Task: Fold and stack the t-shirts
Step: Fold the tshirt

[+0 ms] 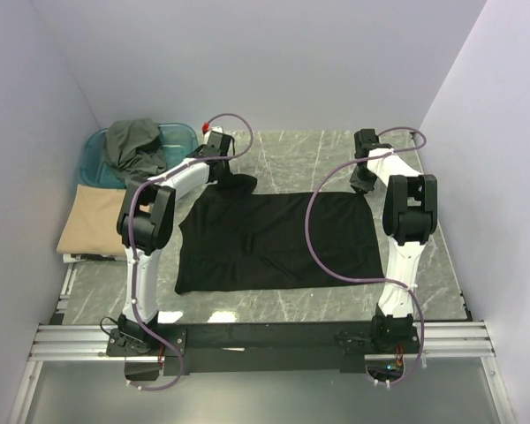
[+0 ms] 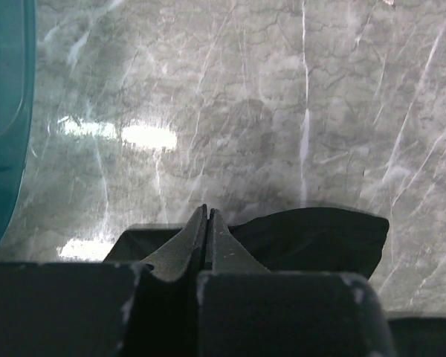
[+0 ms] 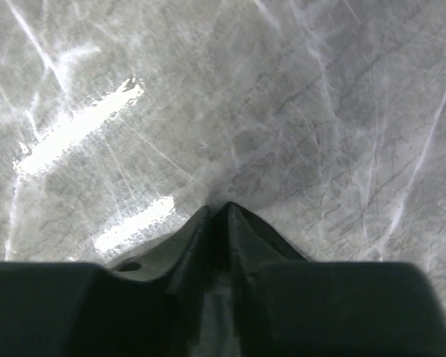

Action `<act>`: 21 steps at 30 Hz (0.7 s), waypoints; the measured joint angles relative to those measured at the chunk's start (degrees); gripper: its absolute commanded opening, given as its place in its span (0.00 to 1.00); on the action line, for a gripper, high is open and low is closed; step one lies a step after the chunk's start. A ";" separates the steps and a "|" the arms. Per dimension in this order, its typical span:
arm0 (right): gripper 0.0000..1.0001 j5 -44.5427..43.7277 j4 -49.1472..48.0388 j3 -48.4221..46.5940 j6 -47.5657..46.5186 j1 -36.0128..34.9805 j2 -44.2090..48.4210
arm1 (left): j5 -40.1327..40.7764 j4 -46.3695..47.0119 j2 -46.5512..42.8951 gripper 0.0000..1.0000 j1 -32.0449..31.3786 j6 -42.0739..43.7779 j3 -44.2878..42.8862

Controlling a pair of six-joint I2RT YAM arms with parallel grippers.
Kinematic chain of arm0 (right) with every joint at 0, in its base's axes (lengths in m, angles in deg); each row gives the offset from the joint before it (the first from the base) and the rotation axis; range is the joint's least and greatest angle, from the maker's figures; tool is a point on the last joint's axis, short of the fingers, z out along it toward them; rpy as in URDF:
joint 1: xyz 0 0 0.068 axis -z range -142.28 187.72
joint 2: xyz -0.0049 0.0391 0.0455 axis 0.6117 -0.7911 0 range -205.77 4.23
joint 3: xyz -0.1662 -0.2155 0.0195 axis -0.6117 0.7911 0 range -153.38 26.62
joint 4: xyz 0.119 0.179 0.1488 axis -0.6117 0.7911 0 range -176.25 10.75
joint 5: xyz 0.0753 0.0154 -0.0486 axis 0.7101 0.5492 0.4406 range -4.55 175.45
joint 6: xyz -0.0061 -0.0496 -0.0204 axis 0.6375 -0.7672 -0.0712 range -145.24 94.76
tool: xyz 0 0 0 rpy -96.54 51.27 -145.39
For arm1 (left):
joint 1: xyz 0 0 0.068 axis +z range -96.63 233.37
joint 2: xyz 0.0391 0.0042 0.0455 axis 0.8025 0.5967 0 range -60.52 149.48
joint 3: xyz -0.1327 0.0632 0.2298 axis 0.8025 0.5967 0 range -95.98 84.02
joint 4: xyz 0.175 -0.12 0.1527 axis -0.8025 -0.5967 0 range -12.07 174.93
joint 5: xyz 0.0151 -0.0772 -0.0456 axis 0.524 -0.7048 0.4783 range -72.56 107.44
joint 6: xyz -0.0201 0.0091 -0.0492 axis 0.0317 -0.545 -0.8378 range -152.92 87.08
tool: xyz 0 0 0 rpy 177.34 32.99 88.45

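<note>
The black t-shirt [image 1: 274, 238] lies spread flat across the middle of the table. My left gripper [image 1: 223, 170] [image 2: 207, 210] is at its far left sleeve, jaws shut, with bunched black cloth [image 2: 312, 238] around and under the fingers. My right gripper [image 1: 364, 181] [image 3: 219, 207] is at the shirt's far right corner, its fingertips nearly together with a dark sliver of cloth between them. The tan-beige t-shirt [image 1: 93, 221] lies folded at the table's left edge. The dark grey-olive t-shirt [image 1: 137, 146] is crumpled in the teal tub [image 1: 182, 133].
The teal tub stands at the back left corner, and its wall [image 2: 4, 111] shows at the left of the left wrist view. White walls close in the table on the left, back and right. Purple cables loop off both arms over the shirt.
</note>
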 measured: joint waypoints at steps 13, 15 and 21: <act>0.00 -0.35 -0.83 3.91 -0.55 -0.07 2.67 | -4.02 5.01 -13.38 0.01 -0.11 -2.67 14.62; 0.00 -0.26 -1.22 5.46 -0.57 -0.24 3.87 | -4.96 6.08 -16.90 0.00 -0.28 -3.56 18.58; 0.00 -0.04 -2.91 11.69 -0.33 -0.31 9.97 | -5.42 8.44 -25.14 0.00 -2.25 -5.57 27.98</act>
